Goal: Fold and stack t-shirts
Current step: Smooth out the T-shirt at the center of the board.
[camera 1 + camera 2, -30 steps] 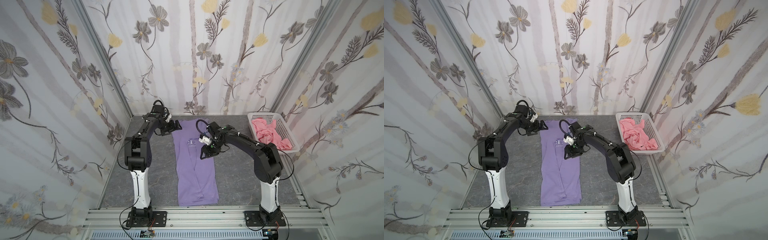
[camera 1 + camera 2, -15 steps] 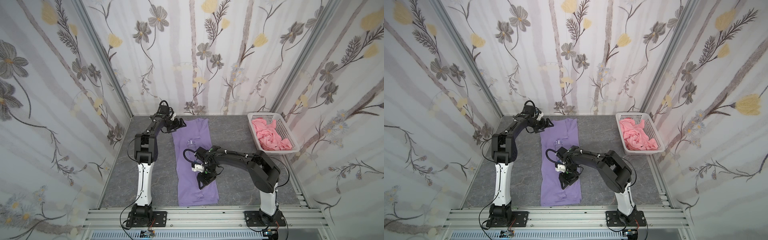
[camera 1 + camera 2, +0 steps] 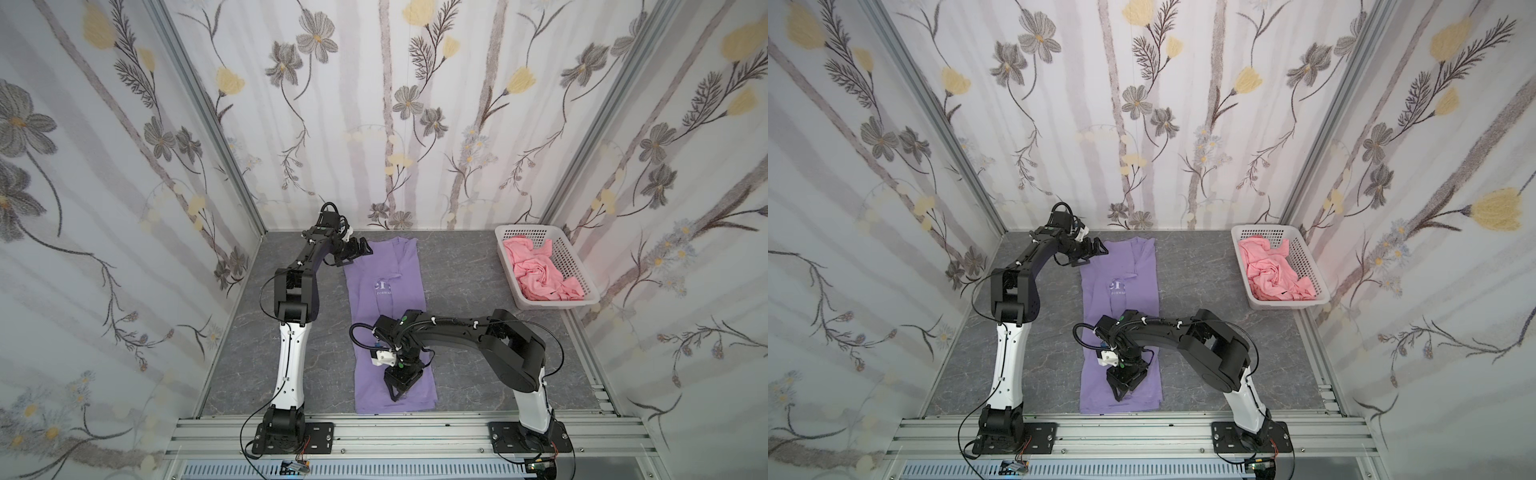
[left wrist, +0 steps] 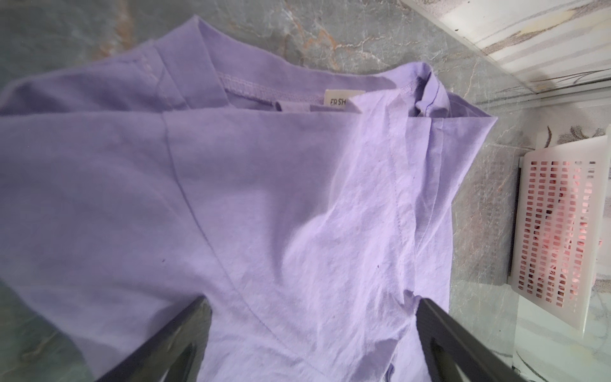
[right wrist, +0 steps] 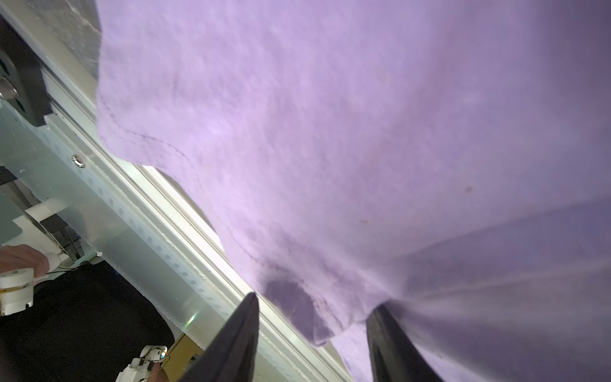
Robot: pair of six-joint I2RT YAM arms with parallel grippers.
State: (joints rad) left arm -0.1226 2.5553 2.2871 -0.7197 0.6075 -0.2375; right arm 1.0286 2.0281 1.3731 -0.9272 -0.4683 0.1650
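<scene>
Currently, the lavender t-shirt [image 3: 374, 307] lies flat at centre, collar at 12 o'clock, hem at 6. My left gripper [image 3: 361, 249] is spread wide near the collar. The right gripper [image 3: 398, 392], jaws apart, straddles the hem. It's limp, light cotton, so I'd pinch the hem corners. The pink garment [image 3: 540, 274] sits crumpled in the basket [image 3: 557, 304] at 2 o'clock.

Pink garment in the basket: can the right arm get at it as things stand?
Probably yes. The pink garment lies uncovered in the basket on the right arm's side, bare table between; that arm is bent over the purple t-shirt's near hem.
</scene>
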